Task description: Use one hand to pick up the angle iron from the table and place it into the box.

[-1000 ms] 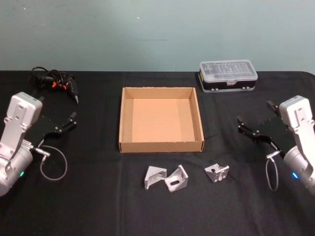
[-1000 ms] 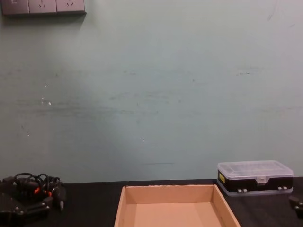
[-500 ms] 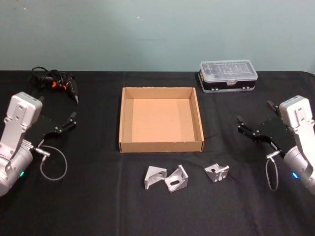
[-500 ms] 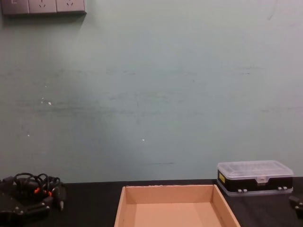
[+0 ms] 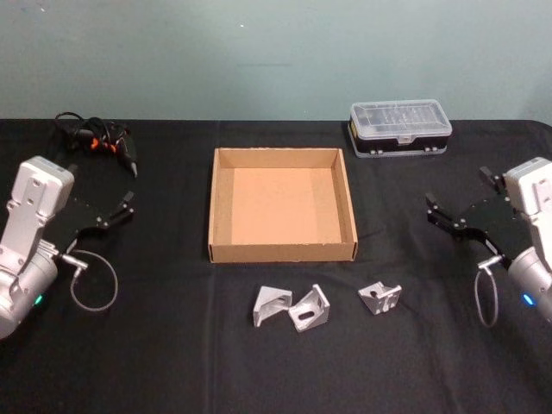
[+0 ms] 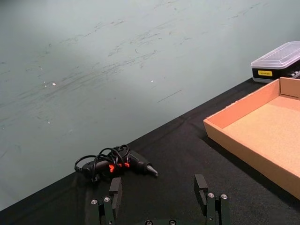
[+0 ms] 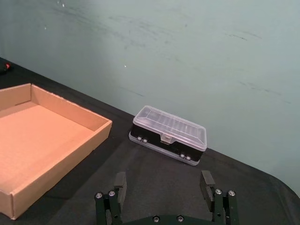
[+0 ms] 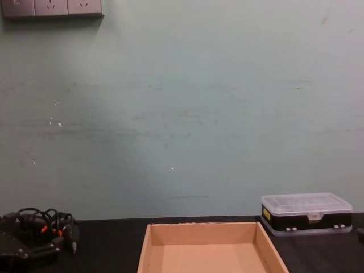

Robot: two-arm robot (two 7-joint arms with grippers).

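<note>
Three silver angle irons lie on the black table point(image 5: 172, 354) in front of the box: one point(image 5: 271, 304) touching a second point(image 5: 310, 310), and a third point(image 5: 379, 297) apart to the right. The tan cardboard box point(image 5: 280, 203) point(image 8: 207, 250) stands empty at the table's middle; it also appears in both wrist views point(image 6: 262, 136) point(image 7: 42, 136). My left gripper point(image 5: 102, 185) point(image 6: 158, 187) hovers open at the left side, well away from the irons. My right gripper point(image 5: 457, 188) point(image 7: 163, 182) hovers open at the right side, holding nothing.
A clear-lidded plastic case point(image 5: 399, 128) point(image 7: 168, 133) point(image 8: 306, 213) sits at the back right near the wall. A black corded tool with orange marks point(image 5: 99, 142) point(image 6: 115, 161) point(image 8: 37, 230) lies at the back left. A green wall closes the table's far edge.
My right gripper has drifted slightly to the right, away from the box. The left arm has barely moved. The angle irons and the box lie where they were.
</note>
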